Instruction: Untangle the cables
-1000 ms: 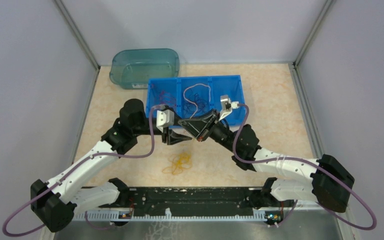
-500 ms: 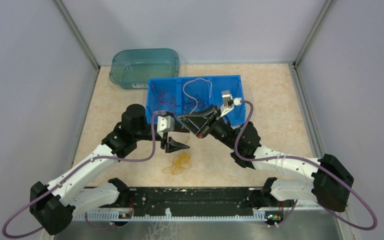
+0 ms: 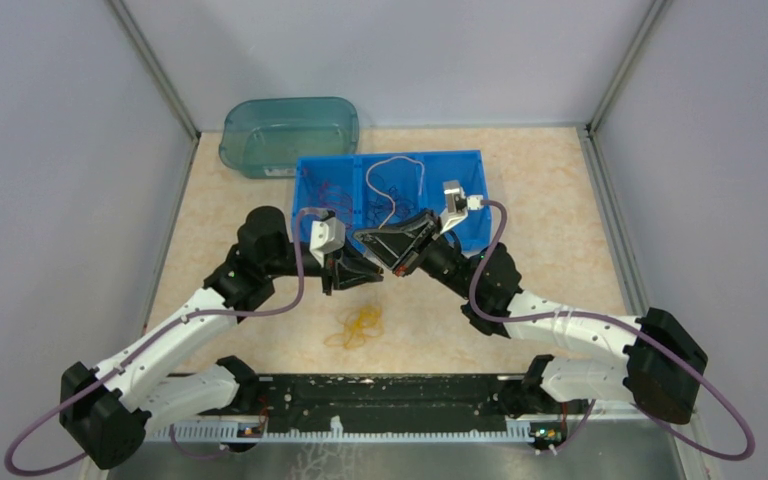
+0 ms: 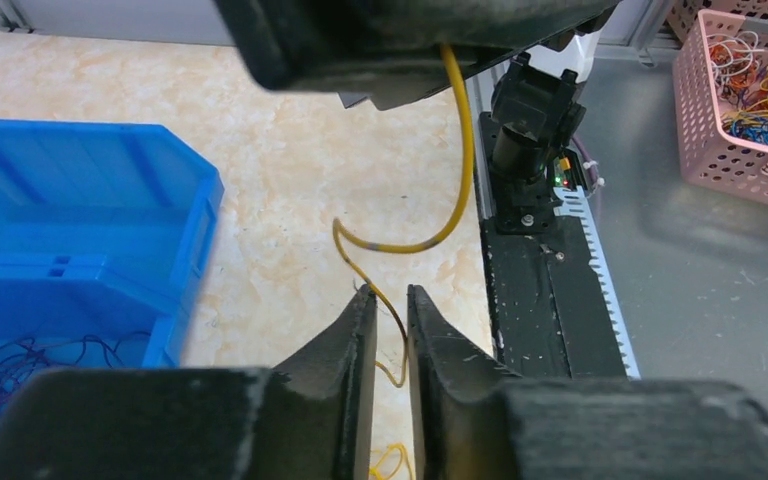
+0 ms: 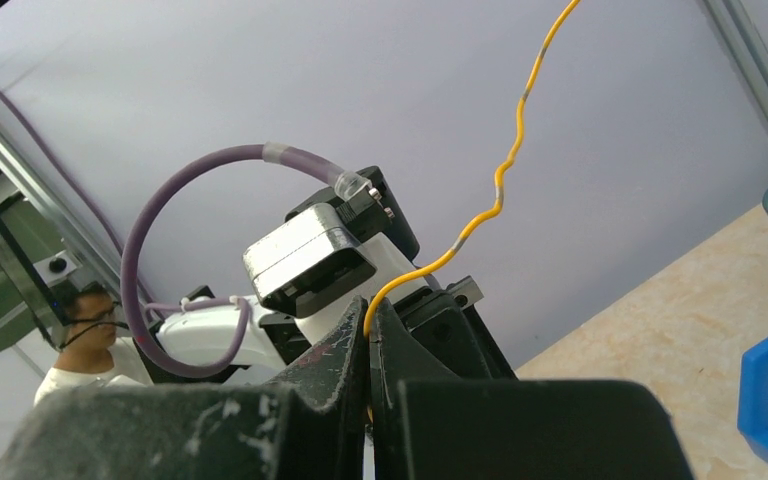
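The left gripper (image 4: 390,300) fills the bottom of the frame, its two dark fingers (image 4: 355,345) standing a narrow gap apart. A yellow cable (image 4: 457,170) hangs from the dark underside of the right gripper (image 4: 440,45) at the top, bends left over the marbled tabletop (image 4: 290,130), then drops into that gap; whether it touches either finger cannot be told. A yellow loop (image 4: 392,462) shows at the bottom edge below the fingers. To the left sits a blue bin (image 4: 90,190) with thin dark wires (image 4: 10,365) in its near compartment. On the right runs a black rail (image 4: 545,300), and a pink basket (image 4: 695,150) of coloured wires stands in the far corner.
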You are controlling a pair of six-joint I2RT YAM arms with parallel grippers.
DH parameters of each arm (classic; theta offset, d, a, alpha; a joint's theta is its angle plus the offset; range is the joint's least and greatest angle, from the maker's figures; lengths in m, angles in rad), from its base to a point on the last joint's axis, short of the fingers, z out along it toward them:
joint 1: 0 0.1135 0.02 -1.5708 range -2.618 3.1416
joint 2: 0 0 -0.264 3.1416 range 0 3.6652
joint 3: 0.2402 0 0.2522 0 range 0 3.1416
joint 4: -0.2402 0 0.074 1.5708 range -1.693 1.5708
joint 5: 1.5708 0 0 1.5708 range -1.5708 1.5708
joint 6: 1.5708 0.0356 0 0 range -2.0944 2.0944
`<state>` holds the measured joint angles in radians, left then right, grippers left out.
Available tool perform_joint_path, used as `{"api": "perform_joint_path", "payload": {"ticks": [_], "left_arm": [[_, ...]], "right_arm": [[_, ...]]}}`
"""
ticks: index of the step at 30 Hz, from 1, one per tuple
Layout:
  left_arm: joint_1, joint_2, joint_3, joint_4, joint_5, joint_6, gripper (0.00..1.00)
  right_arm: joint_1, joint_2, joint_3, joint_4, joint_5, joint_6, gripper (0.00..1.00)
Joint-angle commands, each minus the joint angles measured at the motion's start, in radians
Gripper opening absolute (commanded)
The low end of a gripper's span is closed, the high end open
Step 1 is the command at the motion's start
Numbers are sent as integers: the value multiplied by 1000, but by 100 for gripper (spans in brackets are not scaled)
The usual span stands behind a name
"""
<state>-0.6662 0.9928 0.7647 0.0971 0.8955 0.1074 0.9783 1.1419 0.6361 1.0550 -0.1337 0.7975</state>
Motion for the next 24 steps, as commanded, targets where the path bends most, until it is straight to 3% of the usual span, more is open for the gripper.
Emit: {"api": "perform_joint_path", "payload": {"ticks": [1,3,8,10,12,17,24], "left_arm": [[-6,4,28,5,34,-15,15],[-6,1,30,-20,13,2,1],[-3,-13,75,-73,-57,54,0],[0,-14,114,-99,-53,74,0],[1,-7,167,-138,-50,113,0],[7,22,324,-198,-74,181,0],[8,55,481,-252,-70,196,0]], "right_arm": [[-5,-2,46,51,-11,-1,0],[-7,-9,45,40,-11,-13,1],[-41,-59,10,-6,-70,-29,38],[-55,-95,-19,-43,-93,-53,59],[-57,-140,-45,-111,-116,-117,69],[-58,-272,-113,-308,-132,-282,78],[-58,-426,-181,-455,-90,-390,84]]}}
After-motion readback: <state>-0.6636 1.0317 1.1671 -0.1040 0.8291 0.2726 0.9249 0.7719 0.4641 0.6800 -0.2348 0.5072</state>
